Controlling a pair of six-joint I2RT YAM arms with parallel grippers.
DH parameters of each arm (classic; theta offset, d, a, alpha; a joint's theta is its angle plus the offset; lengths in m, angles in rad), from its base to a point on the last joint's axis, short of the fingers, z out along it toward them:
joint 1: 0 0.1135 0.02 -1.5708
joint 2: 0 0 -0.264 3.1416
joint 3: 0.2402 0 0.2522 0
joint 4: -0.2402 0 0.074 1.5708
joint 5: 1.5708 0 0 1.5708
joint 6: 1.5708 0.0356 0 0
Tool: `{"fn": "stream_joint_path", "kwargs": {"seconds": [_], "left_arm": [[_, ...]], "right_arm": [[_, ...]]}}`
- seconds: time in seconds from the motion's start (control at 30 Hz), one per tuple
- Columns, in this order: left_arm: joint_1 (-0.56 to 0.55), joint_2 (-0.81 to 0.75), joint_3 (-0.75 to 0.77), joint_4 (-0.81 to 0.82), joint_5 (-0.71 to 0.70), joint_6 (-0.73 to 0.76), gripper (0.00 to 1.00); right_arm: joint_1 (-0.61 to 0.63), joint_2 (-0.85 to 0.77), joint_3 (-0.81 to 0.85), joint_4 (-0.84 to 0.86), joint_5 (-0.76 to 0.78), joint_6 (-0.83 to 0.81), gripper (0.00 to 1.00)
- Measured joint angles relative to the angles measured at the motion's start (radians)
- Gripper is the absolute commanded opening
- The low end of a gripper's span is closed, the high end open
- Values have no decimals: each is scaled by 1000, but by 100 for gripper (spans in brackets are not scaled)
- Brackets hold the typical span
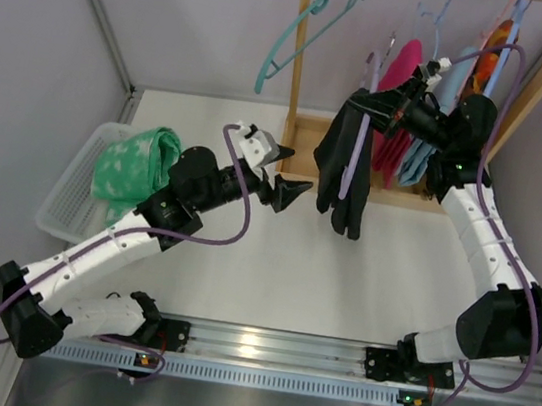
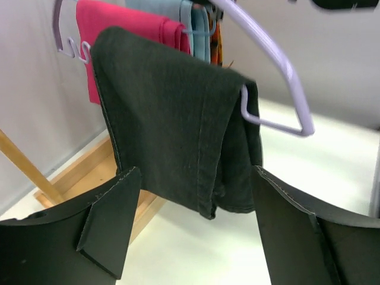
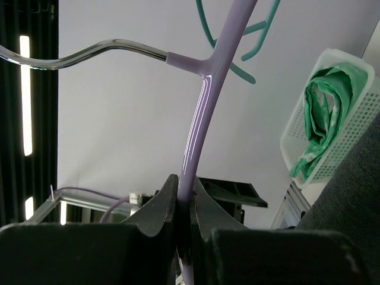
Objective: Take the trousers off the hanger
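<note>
- Looking through the left wrist camera, I see the folded black cloth trousers straight ahead of the left gripper. Its jaws are spread wide with nothing between them.
- From overhead, the black cloth trousers lie to the right of the left gripper, near it but apart.
- They are draped over the bar of the lilac plastic hanger, and their long axis runs down from that bar to the free hems.
- The right gripper is clamped tight on the lilac plastic hanger, holding it out in front of the wooden rack.
- I judge the left arm to be the free one and the nearer one to the hanging cloth, so the pull is its job, taken sideways off the open end of the bar.
- Mint-green patterned trousers lie in the white plastic basket at the far left.
- I can read no brand, label or writing in any view.
</note>
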Motion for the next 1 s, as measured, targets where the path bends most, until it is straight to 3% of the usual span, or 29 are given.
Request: {"fn": "stream_joint_path", "kwargs": {"seconds": [0.33,0.7,1.0], "left_arm": [[-200,56,-61,100,-140,266,79],[-203,171,-57,210,-222,372,73],[-201,185,-52,238,-246,386,78]], "right_arm": [[0,-42,-42,-1,-16,63,0],[3,-43,-42,26,-78,88,0],[5,-50,-42,40,-85,103,0]]}}
